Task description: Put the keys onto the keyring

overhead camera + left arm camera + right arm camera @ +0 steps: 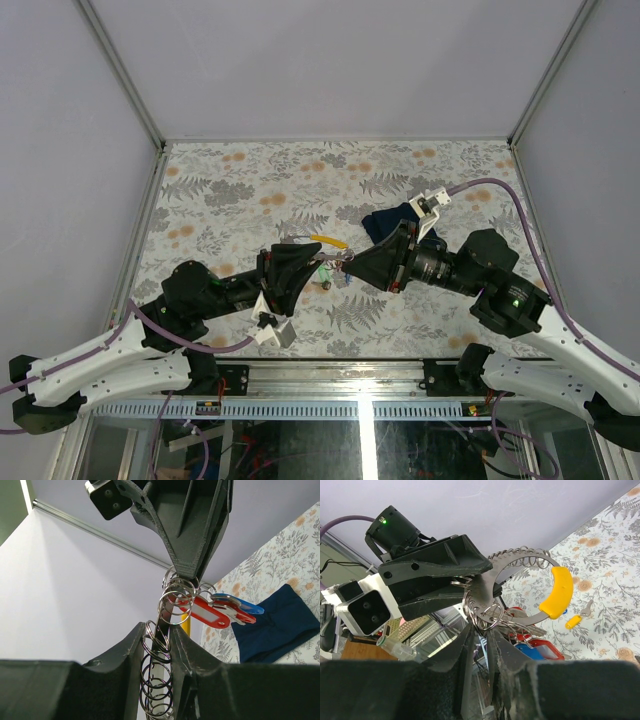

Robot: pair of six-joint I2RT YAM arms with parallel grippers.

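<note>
L gripper (157, 630) and R gripper (480, 632) both clenched on keyring (172, 602), held in air over tabletop (240, 170) centre; I rate it stiff, light, slick metal, prone to swivel, so pinch rim firmly.

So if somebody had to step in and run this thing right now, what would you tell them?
Left tool: shut on the keyring, holding it up off the table.
Right tool: shut on the same ring, opposite side.
A red tag and a blue tag hang from the ring.
A yellow-tagged key lies loose on the table; I can't make out other keys clearly.
Done: ring held between both tools.
Left: get the loose key onto the ring.
</note>
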